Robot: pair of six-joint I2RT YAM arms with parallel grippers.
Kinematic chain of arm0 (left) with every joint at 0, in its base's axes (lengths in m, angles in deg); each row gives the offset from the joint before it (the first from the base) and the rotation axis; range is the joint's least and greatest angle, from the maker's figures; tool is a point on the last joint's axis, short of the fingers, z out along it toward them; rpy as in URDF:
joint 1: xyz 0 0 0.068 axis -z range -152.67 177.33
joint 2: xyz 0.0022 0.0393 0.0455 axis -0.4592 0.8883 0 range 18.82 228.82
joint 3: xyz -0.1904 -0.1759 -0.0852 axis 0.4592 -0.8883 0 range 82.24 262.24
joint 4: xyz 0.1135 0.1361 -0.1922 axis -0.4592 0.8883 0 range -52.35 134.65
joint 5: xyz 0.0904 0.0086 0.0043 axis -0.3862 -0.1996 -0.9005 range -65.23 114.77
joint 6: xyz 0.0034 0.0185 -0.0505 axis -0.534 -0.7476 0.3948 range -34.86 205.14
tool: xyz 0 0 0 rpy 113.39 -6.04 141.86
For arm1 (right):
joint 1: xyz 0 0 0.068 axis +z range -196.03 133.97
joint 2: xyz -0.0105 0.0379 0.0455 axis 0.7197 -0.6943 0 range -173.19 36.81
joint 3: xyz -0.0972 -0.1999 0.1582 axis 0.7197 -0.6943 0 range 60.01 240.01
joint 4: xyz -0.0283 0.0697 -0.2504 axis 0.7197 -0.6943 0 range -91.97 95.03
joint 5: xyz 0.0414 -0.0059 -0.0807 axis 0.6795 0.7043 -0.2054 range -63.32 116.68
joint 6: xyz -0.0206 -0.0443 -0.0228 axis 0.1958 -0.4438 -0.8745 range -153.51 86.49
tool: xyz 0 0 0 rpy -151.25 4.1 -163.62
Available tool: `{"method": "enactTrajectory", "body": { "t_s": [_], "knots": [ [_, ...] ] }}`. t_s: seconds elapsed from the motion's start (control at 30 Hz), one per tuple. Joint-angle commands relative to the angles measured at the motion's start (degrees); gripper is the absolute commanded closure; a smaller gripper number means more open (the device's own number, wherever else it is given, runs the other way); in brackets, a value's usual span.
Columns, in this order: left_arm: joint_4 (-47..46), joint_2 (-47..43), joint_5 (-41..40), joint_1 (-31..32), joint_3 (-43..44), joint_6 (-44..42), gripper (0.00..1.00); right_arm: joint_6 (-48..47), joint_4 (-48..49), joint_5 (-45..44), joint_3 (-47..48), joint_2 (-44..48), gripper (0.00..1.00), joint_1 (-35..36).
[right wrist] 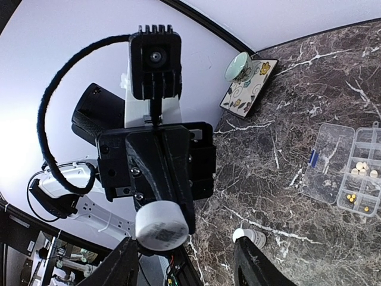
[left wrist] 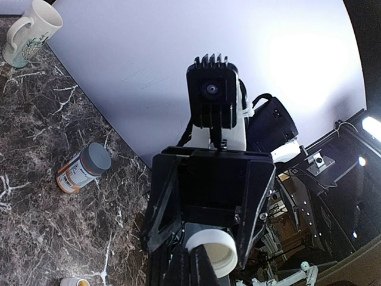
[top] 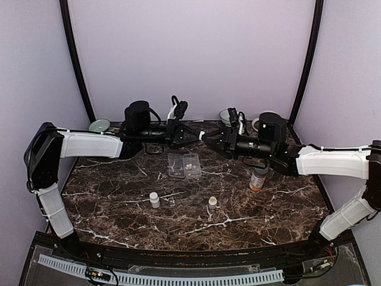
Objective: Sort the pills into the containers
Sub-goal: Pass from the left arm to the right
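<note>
The clear pill box (top: 184,165) lies open at the middle back of the table, also in the right wrist view (right wrist: 330,161). Cream pills (right wrist: 361,170) sit in one compartment and small yellow ones (right wrist: 351,197) in another. Both grippers meet nose to nose in the air just behind the box. My left gripper (left wrist: 193,257) is shut on the rim of a white bottle cap (left wrist: 215,250), whose printed top (right wrist: 161,227) faces the right wrist camera. My right gripper (right wrist: 187,257) stands open, its fingers wide either side of the cap, the cap close to one finger.
An orange bottle with a grey cap (top: 258,177) stands right of the box. In front stand a capped white bottle (top: 155,199) and an uncapped one (top: 212,201). A bowl (top: 99,125), a cup (top: 226,115) and a mug (left wrist: 27,33) line the back edge.
</note>
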Motion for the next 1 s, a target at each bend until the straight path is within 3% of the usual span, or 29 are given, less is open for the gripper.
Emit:
{"method": "enactTrajectory", "body": {
  "t_s": [0.0, 0.57, 0.97],
  "knots": [
    [2.38, 0.14, 1.36, -0.15, 0.78, -2.91, 1.00, 1.12, 4.64, 1.62, 2.06, -0.50, 0.44, -0.72],
    [0.54, 1.52, 2.36, -0.14, 1.62, -1.58, 1.00, 1.20, 4.53, 3.81, 3.89, -2.58, 0.48, -0.87],
    [0.29, 2.16, 2.92, -0.14, 2.43, -0.62, 1.00, -1.48, 0.60, 4.02, 5.31, -2.87, 0.63, -0.84]
  ]
}}
